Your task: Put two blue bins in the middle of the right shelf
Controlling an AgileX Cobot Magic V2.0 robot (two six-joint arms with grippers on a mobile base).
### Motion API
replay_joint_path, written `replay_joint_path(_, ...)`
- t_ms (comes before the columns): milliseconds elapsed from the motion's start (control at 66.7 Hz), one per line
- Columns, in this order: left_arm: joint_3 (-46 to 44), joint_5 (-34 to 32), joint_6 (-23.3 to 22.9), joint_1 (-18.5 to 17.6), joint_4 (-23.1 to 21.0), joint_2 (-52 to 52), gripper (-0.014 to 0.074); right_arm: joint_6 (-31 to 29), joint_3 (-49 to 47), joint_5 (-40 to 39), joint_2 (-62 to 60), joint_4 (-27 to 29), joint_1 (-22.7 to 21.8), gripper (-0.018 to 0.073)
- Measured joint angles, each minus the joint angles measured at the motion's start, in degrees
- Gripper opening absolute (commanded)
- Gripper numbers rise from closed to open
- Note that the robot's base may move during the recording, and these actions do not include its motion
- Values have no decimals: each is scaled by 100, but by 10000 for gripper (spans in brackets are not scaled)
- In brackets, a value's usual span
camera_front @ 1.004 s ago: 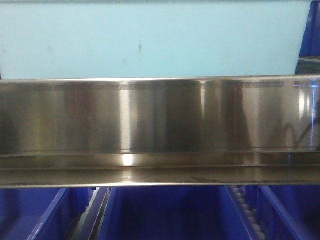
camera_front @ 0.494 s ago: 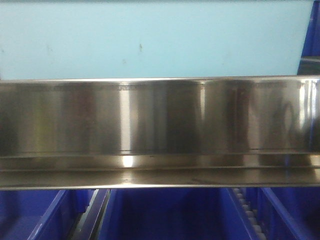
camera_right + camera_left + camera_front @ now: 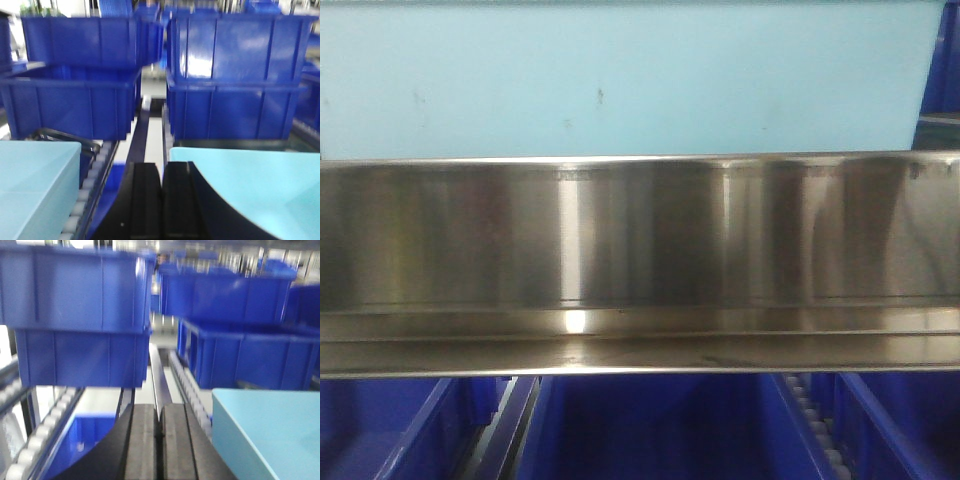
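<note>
- The left gripper (image 3: 160, 412) is pressing its two dark pads flat together, holding nothing.
- Ahead of it and to its left, two stacked blue bins (image 3: 80, 325) are sitting one atop the other. A second blue stack (image 3: 235, 330) is standing ahead to its right.
- A roller track (image 3: 187, 385) is running forward from just past the pad tips, between the two stacks. A pale blue panel (image 3: 270, 435) is lying close on the gripper's right.
- The right gripper (image 3: 162, 172) is likewise keeping its pads shut tight against each other, with nothing between them.
- Blue bins ahead-left (image 3: 75, 95) and a taller bin pair ahead-right (image 3: 235, 80) are flanking a narrow gap straight ahead of it. Pale blue slabs (image 3: 35, 185) are lying on either side of it.
- In the front-facing view, the right shelf middle (image 3: 640, 240) is filling the frame with its shiny steel lip, more blue tubs (image 3: 650, 430) showing beneath it.
- Neither gripper is appearing in that view, so the tier's place relative to them cannot be told.
</note>
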Motion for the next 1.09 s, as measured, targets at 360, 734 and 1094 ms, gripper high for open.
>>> replay_joint_path(360, -977, -247, 0, 0, 59, 1933, -111, 0, -1627, 924, 2167, 105, 0, -165)
replay_joint_path(734, -1995, 1017, 0, -226, -406, 3247, -111, 359, -2083, 1703, 3629, 421, 455, -141)
replay_joint_path(1094, -4055, 2696, -1863, -1569, 1206, 4758, -111, 2431, -3517, 2720, 4828, -1138, 2061, -141)
